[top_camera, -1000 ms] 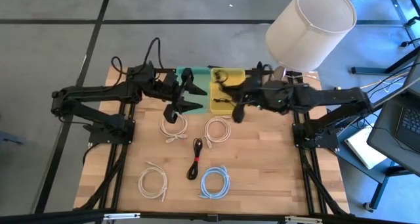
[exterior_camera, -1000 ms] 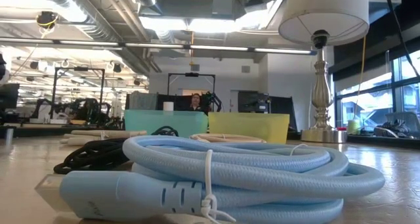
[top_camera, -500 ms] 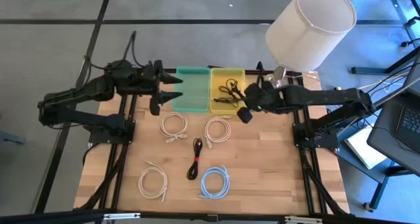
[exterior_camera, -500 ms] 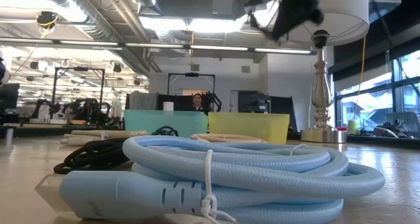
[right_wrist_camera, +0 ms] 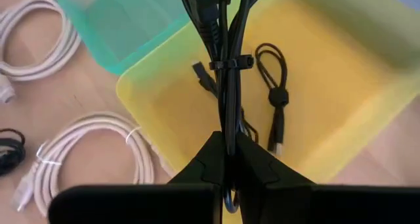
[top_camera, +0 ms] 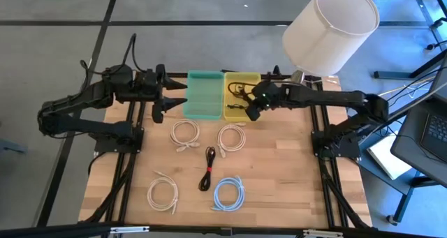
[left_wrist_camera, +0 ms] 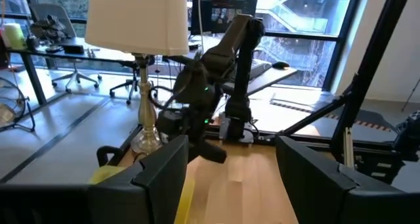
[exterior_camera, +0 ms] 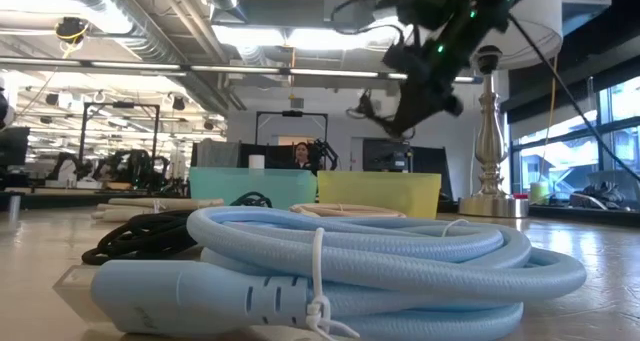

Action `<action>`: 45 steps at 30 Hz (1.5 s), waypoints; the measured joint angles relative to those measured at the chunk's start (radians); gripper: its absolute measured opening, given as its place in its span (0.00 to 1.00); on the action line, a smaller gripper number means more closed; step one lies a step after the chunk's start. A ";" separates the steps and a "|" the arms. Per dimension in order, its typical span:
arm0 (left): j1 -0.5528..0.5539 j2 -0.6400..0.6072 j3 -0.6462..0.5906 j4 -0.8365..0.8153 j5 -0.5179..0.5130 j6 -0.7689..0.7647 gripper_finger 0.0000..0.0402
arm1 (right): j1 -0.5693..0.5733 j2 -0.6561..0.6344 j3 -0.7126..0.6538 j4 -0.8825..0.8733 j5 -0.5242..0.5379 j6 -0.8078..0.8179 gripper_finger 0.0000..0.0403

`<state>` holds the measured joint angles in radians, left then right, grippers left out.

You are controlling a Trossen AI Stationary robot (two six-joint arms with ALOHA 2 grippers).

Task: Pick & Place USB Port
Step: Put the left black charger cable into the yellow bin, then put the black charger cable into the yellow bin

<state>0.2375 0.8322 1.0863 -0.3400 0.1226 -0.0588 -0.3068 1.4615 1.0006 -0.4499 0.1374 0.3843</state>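
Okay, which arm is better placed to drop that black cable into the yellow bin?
The right. Its gripper is shut on the black cable, which hangs right over the yellow bin. The left gripper waits open, empty, beside the green bin.

No text, label, brand, number or sign can be read anywhere in these views, neither on the cables, the bins, the lamp, the bench nor in the room behind.

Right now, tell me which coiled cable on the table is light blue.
The light blue cable lies at the near edge, right of the black cable. The other three coils are white.
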 joint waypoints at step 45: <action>0.000 -0.005 0.000 -0.051 0.029 -0.025 0.56 | -0.098 0.259 0.149 0.000 -0.041 -0.183 0.57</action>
<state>0.2375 0.8267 1.0863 -0.3914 0.1513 -0.0841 -0.4045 1.7208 1.1500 -0.4499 0.0959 0.2012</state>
